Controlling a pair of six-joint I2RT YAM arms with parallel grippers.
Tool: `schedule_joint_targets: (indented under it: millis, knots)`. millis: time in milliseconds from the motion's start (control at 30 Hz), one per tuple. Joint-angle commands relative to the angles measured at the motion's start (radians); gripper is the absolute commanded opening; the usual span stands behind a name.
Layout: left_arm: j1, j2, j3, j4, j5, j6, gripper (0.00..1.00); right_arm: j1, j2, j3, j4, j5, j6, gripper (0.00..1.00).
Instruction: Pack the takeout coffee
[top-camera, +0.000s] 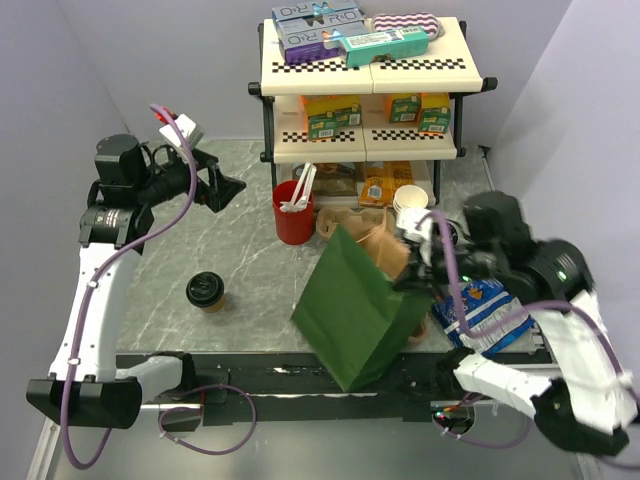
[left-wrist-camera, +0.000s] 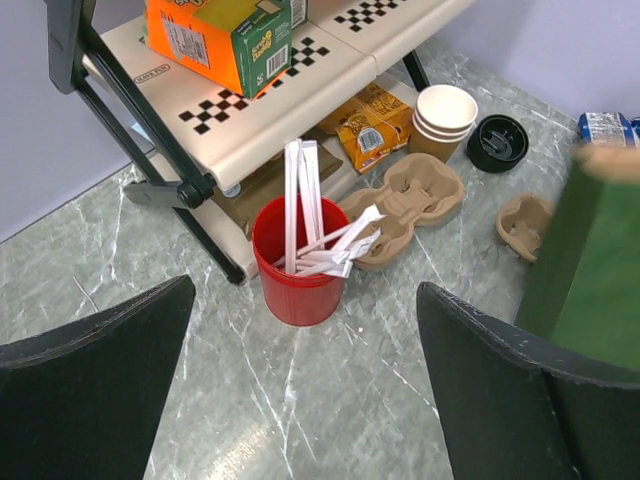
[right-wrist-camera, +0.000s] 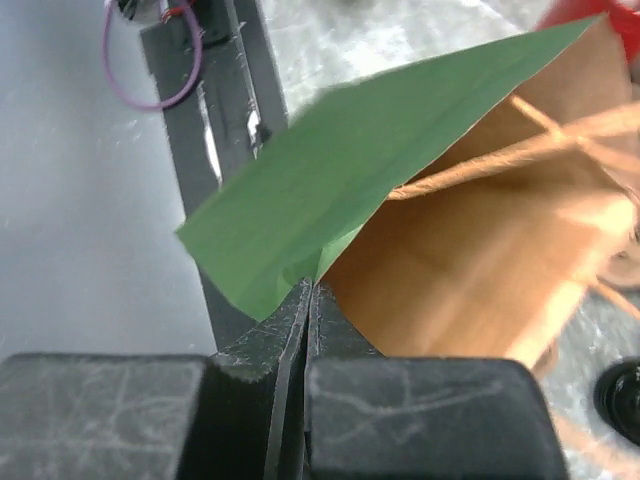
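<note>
Brown lidded coffee cup (top-camera: 205, 290) stands upright; left claw (top-camera: 229, 189) wide, right claw (right-wrist-camera: 305, 300) pinching bag (top-camera: 355, 310).

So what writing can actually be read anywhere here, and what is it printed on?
"R O": big pale letters on the dark blue boxes on the top shelf; the rest is unreadable.
Teal box: print too small.
Orange-and-green carton: logo and barcode, too blurred.
Orange packets: print too small.
Blue bag: too blurred.
Takeout coffee: no readable text.
Green paper bag: no print shows.
</note>
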Motion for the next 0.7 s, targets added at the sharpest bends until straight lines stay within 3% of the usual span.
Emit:
schedule_joint_targets:
  millis: [0,267,433,667]
  knots:
    - [-0.005,-0.044,0.052,-0.043,-0.013,0.022,1.0,0.137,0.098,0.097,0.044,0.118,0.011,0.0]
    - [-0.004,-0.11,0.053,-0.086,-0.076,0.032,0.99,0.458,0.262,0.162,0.064,0.334,-0.18,0.0]
    - [-0.004,-0.144,0.049,-0.11,-0.113,0.059,0.99,0.515,0.287,0.084,0.198,0.453,-0.283,0.0]
    - [-0.005,-0.11,0.087,-0.222,-0.035,0.126,0.99,0.544,0.247,-0.064,0.318,0.508,-0.362,0.0]
